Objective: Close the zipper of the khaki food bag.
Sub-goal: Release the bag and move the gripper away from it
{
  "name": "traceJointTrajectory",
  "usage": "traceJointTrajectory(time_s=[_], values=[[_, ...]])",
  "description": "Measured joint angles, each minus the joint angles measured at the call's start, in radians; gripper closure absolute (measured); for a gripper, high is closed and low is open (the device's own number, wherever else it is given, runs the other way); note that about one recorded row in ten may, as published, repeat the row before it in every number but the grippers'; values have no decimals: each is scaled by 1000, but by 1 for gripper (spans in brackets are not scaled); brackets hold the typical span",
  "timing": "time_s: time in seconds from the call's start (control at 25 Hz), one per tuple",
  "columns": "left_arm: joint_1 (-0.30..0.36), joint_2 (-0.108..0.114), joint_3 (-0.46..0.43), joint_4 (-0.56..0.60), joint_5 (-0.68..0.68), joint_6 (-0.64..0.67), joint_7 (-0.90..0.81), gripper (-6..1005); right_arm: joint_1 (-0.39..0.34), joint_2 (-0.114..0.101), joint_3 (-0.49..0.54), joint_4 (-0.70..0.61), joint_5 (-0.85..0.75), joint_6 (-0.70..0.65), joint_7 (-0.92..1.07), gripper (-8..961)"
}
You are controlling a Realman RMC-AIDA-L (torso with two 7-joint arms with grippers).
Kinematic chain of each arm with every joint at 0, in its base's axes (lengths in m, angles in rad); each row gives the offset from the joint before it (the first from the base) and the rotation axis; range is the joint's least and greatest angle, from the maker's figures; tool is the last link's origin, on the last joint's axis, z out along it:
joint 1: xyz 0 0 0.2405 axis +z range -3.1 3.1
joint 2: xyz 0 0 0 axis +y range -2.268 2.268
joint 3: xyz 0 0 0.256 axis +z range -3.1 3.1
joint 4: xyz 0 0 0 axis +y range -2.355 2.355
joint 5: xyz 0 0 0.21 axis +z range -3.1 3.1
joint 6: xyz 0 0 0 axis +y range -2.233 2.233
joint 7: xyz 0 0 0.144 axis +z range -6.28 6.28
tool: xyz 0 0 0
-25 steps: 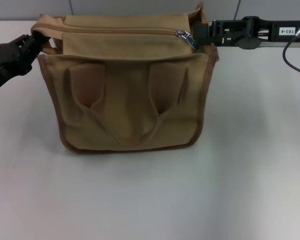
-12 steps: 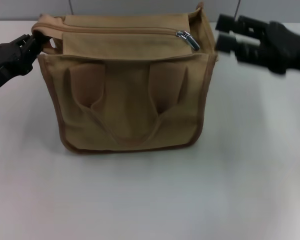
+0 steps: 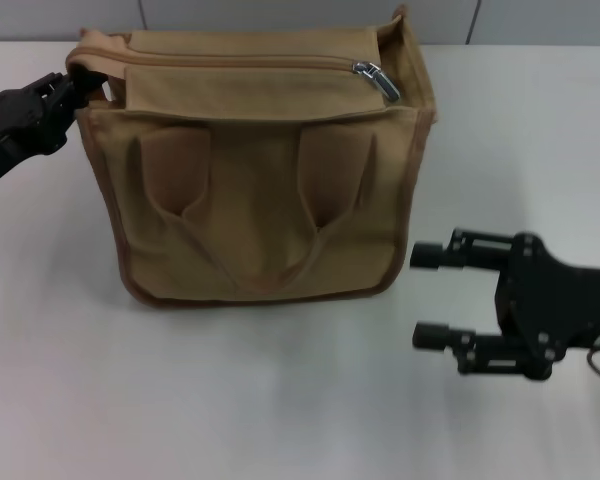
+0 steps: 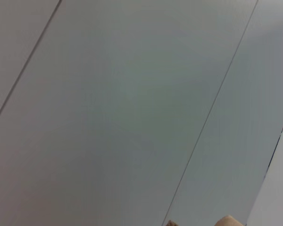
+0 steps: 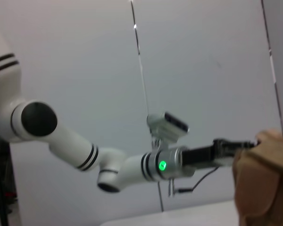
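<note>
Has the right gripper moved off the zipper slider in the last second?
Yes. The right gripper has left the zipper slider and dropped toward the robot, now open beside the khaki food bag's lower right corner.

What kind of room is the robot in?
Probably a lab or test room: a plain white table, bare grey panelled walls, and only the khaki food bag between two robot arms.

this looks like a robotics lab or test room. a plain white table (image 3: 280, 400) carries nothing but a single khaki food bag (image 3: 260, 200), just beside the right gripper (image 3: 432, 296). behind it run bare grey wall panels (image 5: 203, 70) split by thin vertical seams. beyond the bag from that gripper, a white jointed robot arm (image 5: 85, 155) with black bands and a green status light reaches in.
</note>
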Motion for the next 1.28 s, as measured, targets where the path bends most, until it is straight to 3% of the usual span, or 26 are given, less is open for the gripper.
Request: traceJointTrajectory(time_s=[0.24,0.52,0.56,0.6,0.64,0.68,0.72,0.88,0.92,0.96,1.0,1.12,1.28], values=[[0,3,4,0,2,-9,-32,972,-1,0,4,14,-11,17,-5,242],[-4,21,7,18,51,2,-124,971,0,2,0,15,-12,25,-6,242],[-8,36,7,31,82,19,-163,971,1,2,0,15,-12,26,-6,243],[-8,36,7,31,82,19,-163,952,3,2,0,15,-13,28,-5,243],[-11,60,7,44,111,50,-205,932,3,2,0,15,-13,28,-5,243],[-11,60,7,44,111,50,-205,913,4,2,0,15,-13,30,-3,243],[-12,82,8,57,138,80,-243,893,4,3,1,15,-13,32,-1,243],[-12,82,8,57,138,80,-243,815,7,3,1,15,-13,43,8,243],[-16,136,14,116,227,170,-345,796,7,3,1,15,-13,48,14,243],[-16,136,14,116,227,170,-345,680,7,3,1,15,-13,48,14,243],[-20,160,11,139,271,229,-373,563,7,3,1,15,-13,52,19,243],[-23,172,7,142,284,293,-362,437,8,3,1,19,-13,54,20,243],[-27,165,0,148,278,341,-323,269,9,7,1,24,-13,68,20,243]])
